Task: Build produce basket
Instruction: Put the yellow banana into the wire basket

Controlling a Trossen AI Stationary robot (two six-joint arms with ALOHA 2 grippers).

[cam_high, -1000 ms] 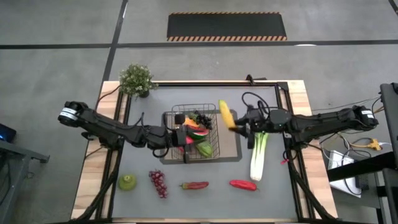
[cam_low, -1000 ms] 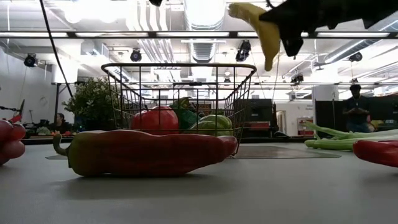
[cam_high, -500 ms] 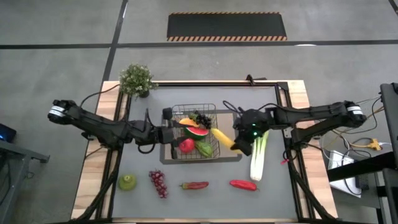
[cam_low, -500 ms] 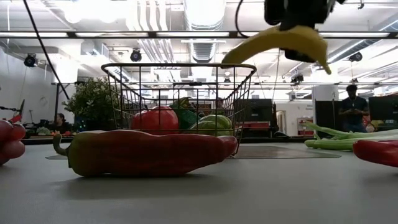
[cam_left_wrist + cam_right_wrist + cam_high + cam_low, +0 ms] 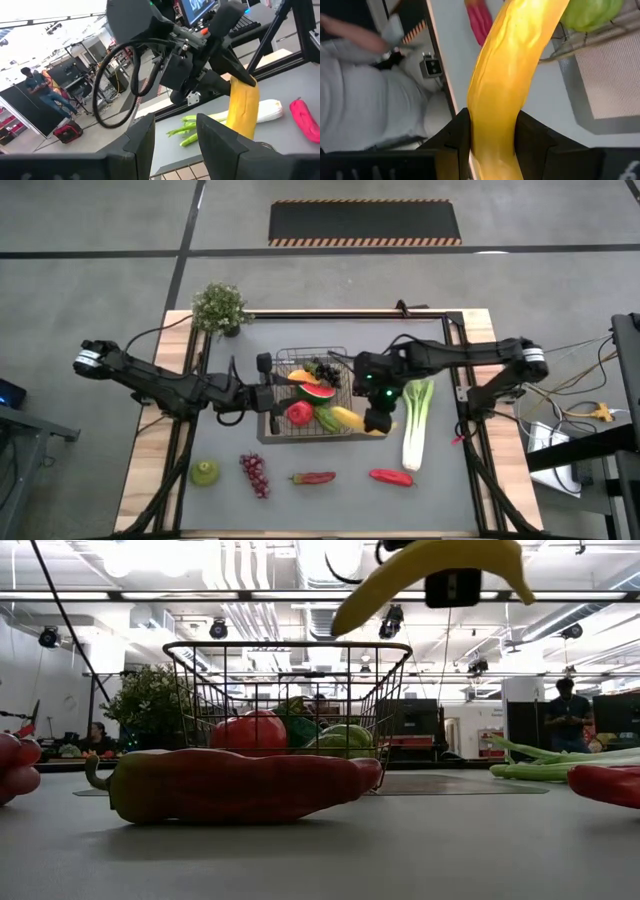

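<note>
While right gripper point(image 5: 372, 420) jaws clamp banana point(image 5: 349, 418) over basket point(image 5: 283, 363) rim, left jaws gape

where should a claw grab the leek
Grip the leek across its pale stalk near the middle, coming straight down. It lies flat and long on the table, clear of the basket; the stalk is narrow and even, the green leaves splay.

The right gripper point(image 5: 371, 420) has carried the banana point(image 5: 349, 418) from the right of the basket point(image 5: 284, 361) to over its near right corner.
</note>
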